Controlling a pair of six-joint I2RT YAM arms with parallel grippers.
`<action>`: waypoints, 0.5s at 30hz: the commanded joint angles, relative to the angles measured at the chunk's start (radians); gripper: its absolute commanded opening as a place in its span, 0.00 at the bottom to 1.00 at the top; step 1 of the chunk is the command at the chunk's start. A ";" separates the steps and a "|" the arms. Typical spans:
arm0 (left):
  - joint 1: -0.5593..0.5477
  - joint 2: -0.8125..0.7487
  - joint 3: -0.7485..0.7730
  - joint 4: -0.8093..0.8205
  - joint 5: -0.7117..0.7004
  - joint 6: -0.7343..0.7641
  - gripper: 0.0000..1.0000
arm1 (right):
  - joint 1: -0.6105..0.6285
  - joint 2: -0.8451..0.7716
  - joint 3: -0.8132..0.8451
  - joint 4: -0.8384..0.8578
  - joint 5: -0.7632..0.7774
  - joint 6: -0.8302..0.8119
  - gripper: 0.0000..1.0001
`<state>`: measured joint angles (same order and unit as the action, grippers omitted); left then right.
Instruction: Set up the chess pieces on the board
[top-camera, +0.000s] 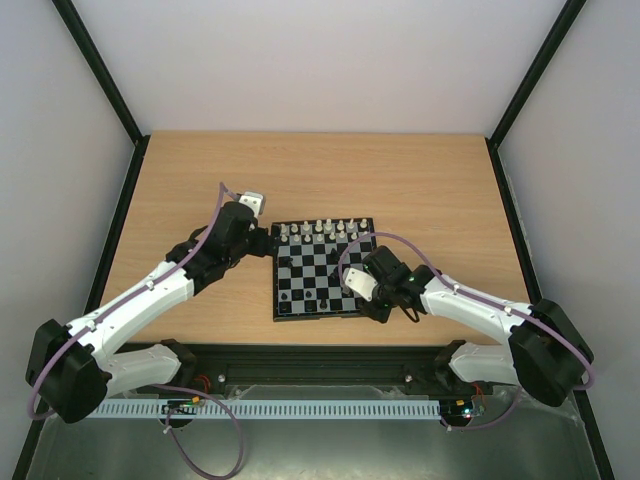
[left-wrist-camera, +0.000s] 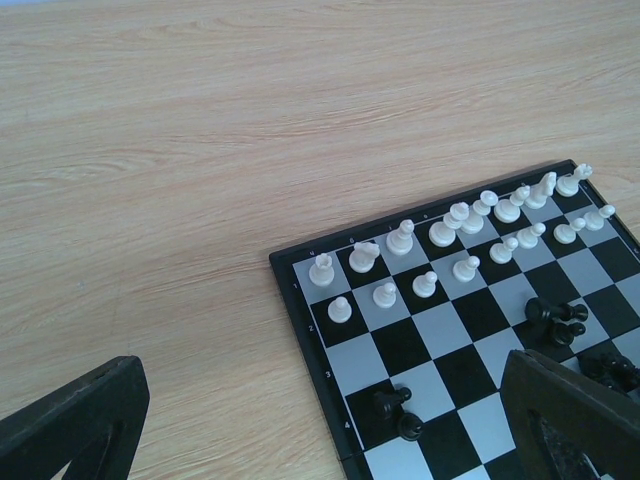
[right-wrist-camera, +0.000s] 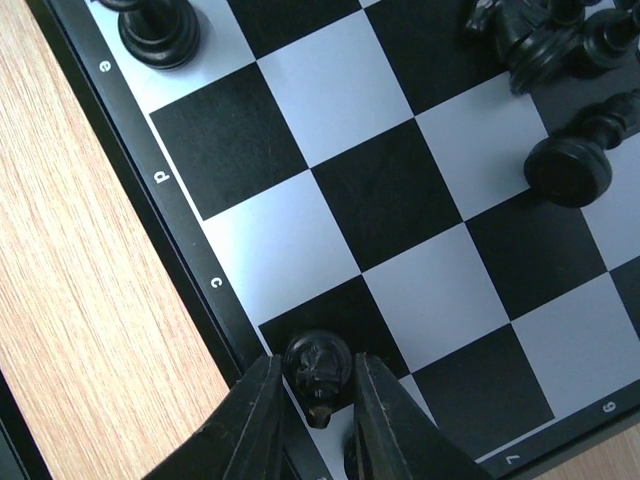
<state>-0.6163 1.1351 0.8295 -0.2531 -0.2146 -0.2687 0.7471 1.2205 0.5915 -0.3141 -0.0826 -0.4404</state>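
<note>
The board (top-camera: 312, 272) lies mid-table between both arms. White chess pieces (top-camera: 320, 231) fill its two far rows, shown closer in the left wrist view (left-wrist-camera: 430, 260). Black chess pieces (left-wrist-camera: 555, 320) lie loose in a clump mid-board, and two more (left-wrist-camera: 400, 412) sit near the left edge. My right gripper (right-wrist-camera: 315, 400) hovers at the board's near right corner (top-camera: 370, 303). Its fingers closely flank a black piece (right-wrist-camera: 318, 368) standing on a dark edge square, with a hairline gap on one side. My left gripper (left-wrist-camera: 322, 400) hangs wide open over the board's far left corner (top-camera: 264, 240), holding nothing.
Bare wooden table (top-camera: 430, 180) surrounds the board on all sides. Dark frame rails (top-camera: 510, 210) run along the left and right table edges. Another black piece (right-wrist-camera: 155, 35) stands on the edge row, and further black pieces (right-wrist-camera: 570, 165) lie close by on the board (right-wrist-camera: 400, 200).
</note>
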 joint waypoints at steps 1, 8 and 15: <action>0.005 0.006 -0.004 0.002 0.006 0.013 0.99 | -0.003 0.008 0.008 -0.033 0.000 0.003 0.26; 0.005 0.009 -0.003 0.001 0.012 0.013 0.99 | -0.003 -0.042 0.036 -0.059 -0.072 0.011 0.35; 0.006 0.008 -0.001 0.000 0.015 0.013 0.99 | -0.006 -0.043 0.103 -0.067 -0.096 0.046 0.34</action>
<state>-0.6163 1.1374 0.8291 -0.2531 -0.2039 -0.2687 0.7464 1.1793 0.6430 -0.3405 -0.1570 -0.4290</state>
